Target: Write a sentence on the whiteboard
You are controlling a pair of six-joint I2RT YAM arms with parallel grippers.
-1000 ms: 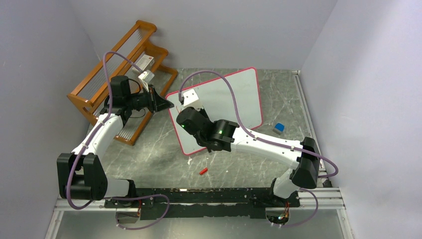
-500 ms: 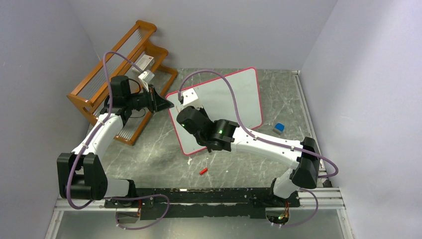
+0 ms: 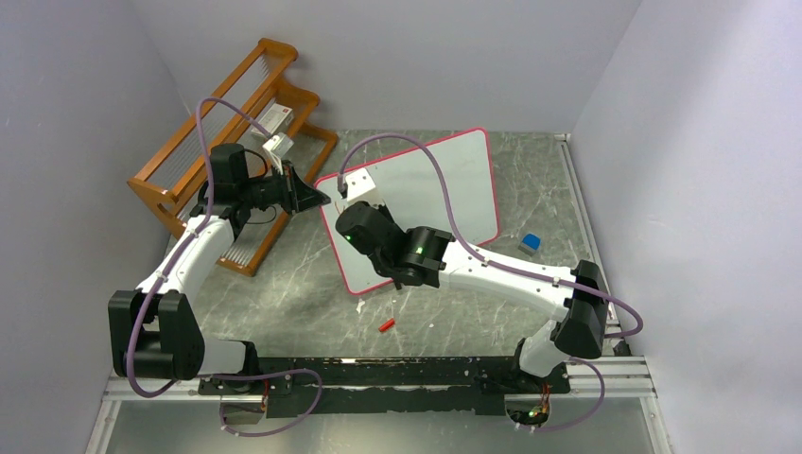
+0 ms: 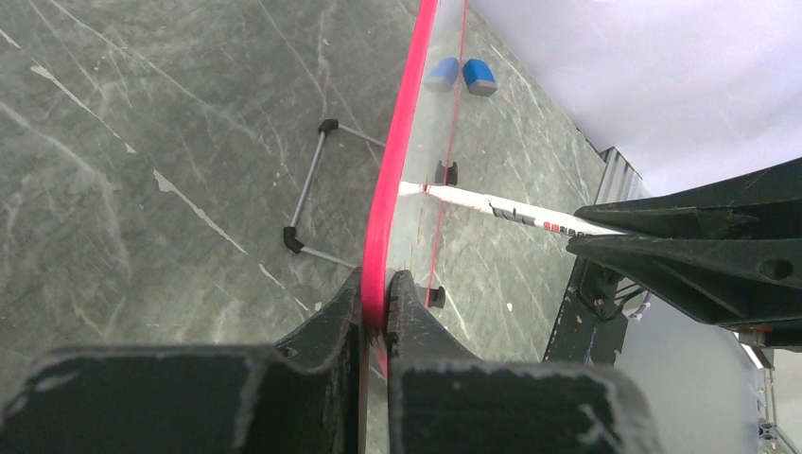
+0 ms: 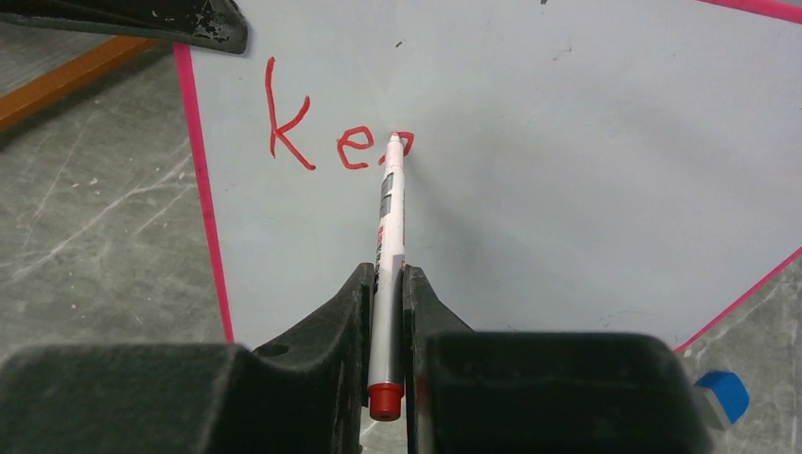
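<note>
left gripper (image 4: 376, 305): my jaws pinch the whiteboard (image 3: 454, 180) by its red frame edge | right gripper (image 5: 388, 284): my jaws clamp the marker (image 5: 391, 208), its tip touching the board | sentence (image 5: 307, 142): red "Ke" plus a partly drawn third letter, near that pinched edge | board: stands tilted on the table (image 3: 284, 293)

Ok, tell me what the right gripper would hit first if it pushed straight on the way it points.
The whiteboard: the marker in the right gripper has its tip on the board's face, seemingly touching, beside the red letters.
</note>
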